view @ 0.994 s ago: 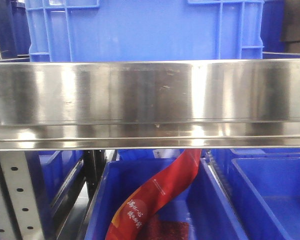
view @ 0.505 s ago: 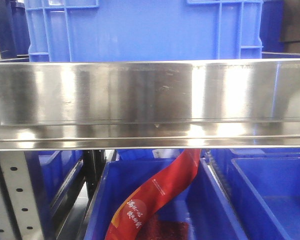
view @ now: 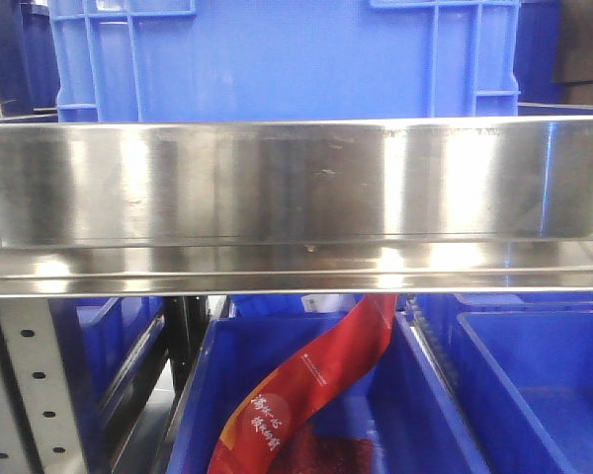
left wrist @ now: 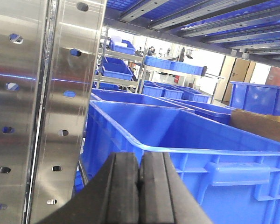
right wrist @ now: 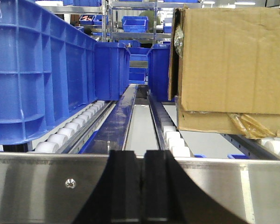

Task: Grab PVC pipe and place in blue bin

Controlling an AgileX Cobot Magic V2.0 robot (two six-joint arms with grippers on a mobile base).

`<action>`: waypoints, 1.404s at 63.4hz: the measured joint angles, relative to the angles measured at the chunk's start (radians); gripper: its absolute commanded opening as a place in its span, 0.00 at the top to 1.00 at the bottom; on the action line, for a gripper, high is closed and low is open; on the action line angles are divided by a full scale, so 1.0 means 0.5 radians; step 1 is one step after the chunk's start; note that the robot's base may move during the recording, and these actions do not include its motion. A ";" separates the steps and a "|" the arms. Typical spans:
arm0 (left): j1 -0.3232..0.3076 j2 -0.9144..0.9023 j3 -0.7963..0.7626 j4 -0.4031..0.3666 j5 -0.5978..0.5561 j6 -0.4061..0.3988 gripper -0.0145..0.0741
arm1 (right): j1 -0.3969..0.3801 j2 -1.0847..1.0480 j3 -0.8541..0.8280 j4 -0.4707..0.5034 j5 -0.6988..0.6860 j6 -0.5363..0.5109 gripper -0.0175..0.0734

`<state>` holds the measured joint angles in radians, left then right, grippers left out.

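No PVC pipe shows in any view. A large blue bin (view: pixel 277 59) stands on the steel shelf rail (view: pixel 296 188) in the front view. My left gripper (left wrist: pixel 140 161) is shut and empty, in front of a blue bin (left wrist: pixel 214 154) beside a perforated steel upright (left wrist: pixel 42 107). My right gripper (right wrist: pixel 143 158) is shut and empty, level with a steel shelf rail (right wrist: pixel 42 186), facing down a roller lane between a blue bin (right wrist: pixel 37 70) and a cardboard box (right wrist: pixel 231 65). Neither gripper shows in the front view.
Below the rail, a blue bin (view: pixel 425 405) holds a red packet (view: pixel 316 385); another blue bin (view: pixel 544 385) stands to its right. White rollers (right wrist: pixel 175 137) line the shelf lane. More blue bins (left wrist: pixel 130 70) fill racks behind.
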<state>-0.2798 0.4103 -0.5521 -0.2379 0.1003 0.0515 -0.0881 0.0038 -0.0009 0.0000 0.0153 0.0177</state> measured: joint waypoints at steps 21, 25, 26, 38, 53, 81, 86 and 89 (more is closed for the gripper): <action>0.000 0.000 0.000 0.000 0.000 0.000 0.96 | 0.000 0.000 0.000 0.000 0.000 0.003 0.99; 0.000 0.000 0.000 0.000 0.000 0.000 0.96 | 0.000 0.000 0.000 0.000 0.000 0.003 0.99; 0.000 0.000 0.000 0.000 0.000 0.000 0.96 | 0.000 0.000 0.000 0.000 0.000 0.003 0.99; 0.000 0.000 0.000 0.000 0.000 0.000 0.96 | 0.000 0.000 0.000 0.000 0.000 0.003 0.99; 0.002 -0.014 0.053 0.054 -0.047 0.000 0.96 | 0.000 0.000 0.000 0.000 0.000 -0.002 0.99; 0.473 -0.574 0.897 0.379 -0.168 -0.195 0.96 | 0.000 0.000 0.000 0.000 0.000 0.002 0.99; 0.514 -0.716 1.046 0.382 -0.174 -0.209 0.96 | 0.000 0.000 0.000 0.000 0.000 0.002 0.99; 0.527 -0.770 1.082 0.382 -0.136 -0.213 0.96 | 0.000 0.000 0.000 0.000 0.000 0.002 0.99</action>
<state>-0.0161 0.0255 -0.0111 -0.0471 0.0324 -0.0551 -0.0881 0.0038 -0.0009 0.0000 0.0153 0.0187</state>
